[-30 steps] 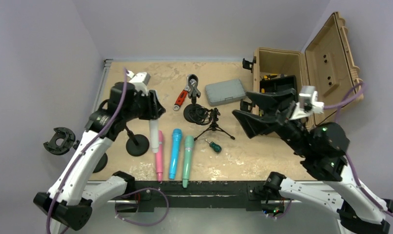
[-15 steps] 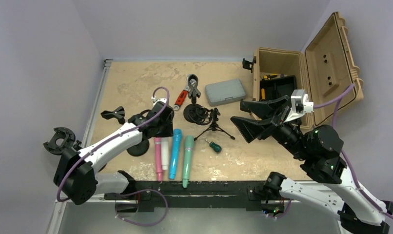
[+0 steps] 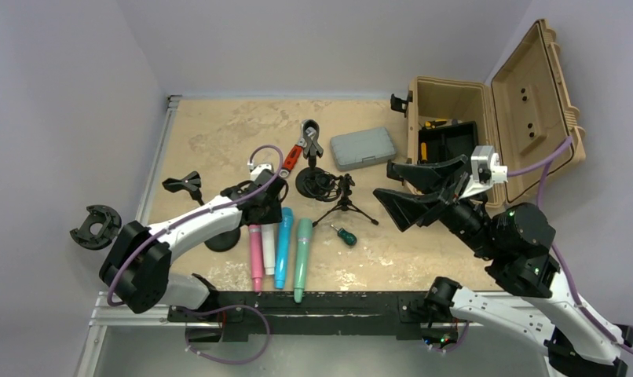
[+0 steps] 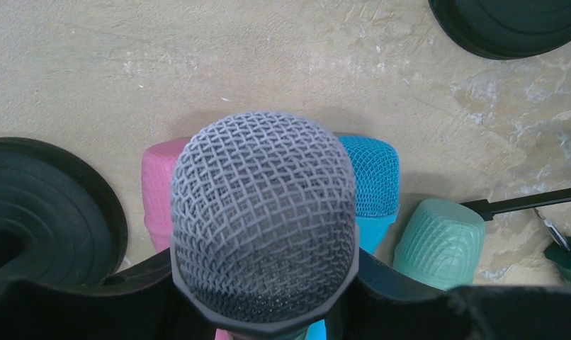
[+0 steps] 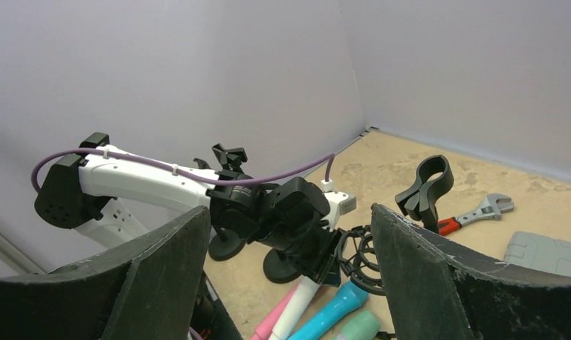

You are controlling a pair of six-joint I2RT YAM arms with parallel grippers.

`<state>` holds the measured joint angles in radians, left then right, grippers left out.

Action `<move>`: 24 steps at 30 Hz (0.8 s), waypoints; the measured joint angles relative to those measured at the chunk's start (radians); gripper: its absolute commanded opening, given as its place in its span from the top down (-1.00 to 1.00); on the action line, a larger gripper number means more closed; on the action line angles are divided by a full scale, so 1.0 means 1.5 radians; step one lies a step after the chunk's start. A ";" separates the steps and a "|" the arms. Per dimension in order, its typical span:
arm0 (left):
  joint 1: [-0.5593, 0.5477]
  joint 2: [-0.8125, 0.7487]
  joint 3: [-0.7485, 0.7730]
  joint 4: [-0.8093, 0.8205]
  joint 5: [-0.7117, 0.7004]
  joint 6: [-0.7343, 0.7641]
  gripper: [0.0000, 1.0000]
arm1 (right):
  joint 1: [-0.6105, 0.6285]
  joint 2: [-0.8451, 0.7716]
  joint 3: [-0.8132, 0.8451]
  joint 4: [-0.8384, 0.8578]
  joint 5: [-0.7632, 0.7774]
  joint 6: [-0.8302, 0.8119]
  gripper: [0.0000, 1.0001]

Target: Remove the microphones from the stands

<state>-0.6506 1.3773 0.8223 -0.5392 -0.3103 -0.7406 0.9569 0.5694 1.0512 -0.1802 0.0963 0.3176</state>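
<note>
My left gripper (image 3: 263, 207) is opening around a white microphone (image 3: 268, 248) with a grey mesh head (image 4: 263, 212). The microphone lies low over the table between a pink one (image 3: 255, 258) and a blue one (image 3: 282, 248), with a green one (image 3: 301, 259) beside them. The black stand (image 3: 221, 236) has a round base and an empty clip (image 3: 182, 184), just left of my left gripper. My right gripper (image 3: 414, 193) is open and empty, raised at the right, and looks toward the left arm. The white microphone also shows in the right wrist view (image 5: 304, 297).
A second stand with a clip (image 3: 310, 133), a small tripod with a shock mount (image 3: 345, 200), a red wrench (image 3: 291, 161), a grey case (image 3: 363, 148) and a green screwdriver (image 3: 345, 234) lie mid-table. An open tan toolbox (image 3: 525, 94) stands at the back right.
My left arm swung down and right from above the stand, carrying the white microphone to between the pink and blue ones. My right gripper shifted slightly.
</note>
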 measured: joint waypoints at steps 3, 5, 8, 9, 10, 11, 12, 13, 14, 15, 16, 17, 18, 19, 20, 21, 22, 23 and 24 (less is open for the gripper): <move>0.000 0.000 -0.001 0.000 -0.003 -0.001 -0.29 | 0.000 -0.001 -0.003 0.000 0.001 0.000 -0.63; 0.000 -0.002 -0.001 -0.001 -0.006 -0.003 -0.43 | 0.000 -0.001 -0.009 0.000 0.001 0.000 -0.63; 0.000 -0.013 -0.001 -0.002 -0.006 -0.002 -0.59 | 0.000 0.001 -0.009 -0.001 0.001 0.000 -0.63; 0.000 -0.021 -0.001 -0.005 -0.006 -0.003 -0.61 | 0.000 0.001 -0.009 -0.001 0.001 0.000 -0.63; 0.000 -0.032 -0.001 -0.009 -0.005 -0.002 -0.62 | 0.000 0.002 -0.009 -0.001 0.001 0.000 -0.63; 0.000 -0.046 0.001 -0.016 -0.003 -0.001 -0.62 | 0.000 0.002 -0.009 -0.001 0.001 0.000 -0.63; 0.000 -0.059 0.005 -0.023 -0.002 0.000 -0.62 | 0.000 0.002 -0.009 -0.001 0.001 0.000 -0.63; 0.000 -0.078 0.013 -0.036 0.004 0.002 -0.63 | 0.000 0.003 -0.009 -0.001 0.000 0.000 -0.63; 0.000 -0.095 0.022 -0.045 0.009 0.004 -0.62 | 0.000 0.005 -0.009 -0.001 0.000 0.000 -0.63; 0.000 -0.115 0.038 -0.057 0.018 0.010 -0.62 | 0.000 0.006 -0.009 -0.001 0.000 0.000 -0.63; 0.000 -0.137 0.058 -0.067 0.028 0.019 -0.62 | 0.000 0.008 -0.009 0.000 0.000 0.000 -0.63; 0.000 -0.156 0.083 -0.077 0.040 0.030 -0.62 | 0.000 0.009 -0.009 0.000 0.000 0.000 -0.63; 0.000 -0.175 0.113 -0.087 0.053 0.040 -0.61 | 0.000 0.010 -0.009 0.000 -0.001 0.000 -0.63; 0.000 -0.192 0.146 -0.094 0.067 0.055 -0.60 | 0.000 0.011 -0.009 0.000 -0.001 0.000 -0.63; 0.000 -0.207 0.178 -0.101 0.081 0.069 -0.60 | 0.000 0.013 -0.009 0.001 -0.001 0.000 -0.63; 0.000 -0.219 0.216 -0.110 0.096 0.084 -0.59 | 0.000 0.014 -0.009 0.001 -0.001 0.000 -0.63; 0.000 -0.229 0.256 -0.122 0.110 0.098 -0.58 | 0.000 0.016 -0.009 0.001 -0.001 0.000 -0.63; 0.000 -0.238 0.298 -0.132 0.123 0.114 -0.57 | 0.000 0.018 -0.009 0.002 -0.001 0.000 -0.63; 0.000 -0.244 0.338 -0.145 0.134 0.130 -0.56 | 0.000 0.020 -0.010 0.002 -0.001 0.000 -0.63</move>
<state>-0.6506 1.0119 1.3289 -0.7567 -0.1101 -0.5461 0.9573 0.5987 1.0367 -0.1772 0.0948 0.3176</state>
